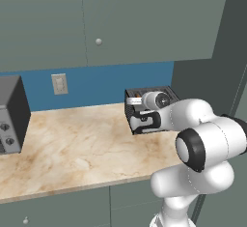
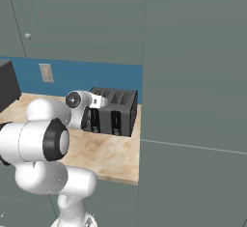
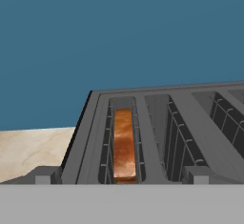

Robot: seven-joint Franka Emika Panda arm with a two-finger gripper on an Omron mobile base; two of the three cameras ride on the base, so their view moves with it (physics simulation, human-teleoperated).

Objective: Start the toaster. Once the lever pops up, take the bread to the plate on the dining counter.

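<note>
Sitting in the leftmost slot of the toaster (image 3: 157,137), the bread (image 3: 124,144) shows its orange-brown crust just at the level of the slot's top, with wire guards on either side of it; the slots beside it hold nothing. In the base views the toaster (image 2: 116,110) stands at the right end of the counter (image 1: 72,148), back near the blue wall (image 1: 96,83) and close to the tall cabinet side that bounds the counter's right edge. Its front, with two vertical lever slots, faces the counter's front edge.

In the hand view the gripper (image 3: 121,180) hangs open just over the toaster's front top edge, its two grey fingertips (image 3: 45,176) wide apart, one at each side of the bread's slot, holding nothing. In the left base view the hand (image 1: 149,110) covers the toaster's front.

A wide stretch of bare marbled counter lies left of the toaster, reaching as far as the oven (image 1: 12,115) at the left end. Upper cabinets (image 1: 96,18) hang well above, and an outlet (image 1: 59,83) sits on the wall.
</note>
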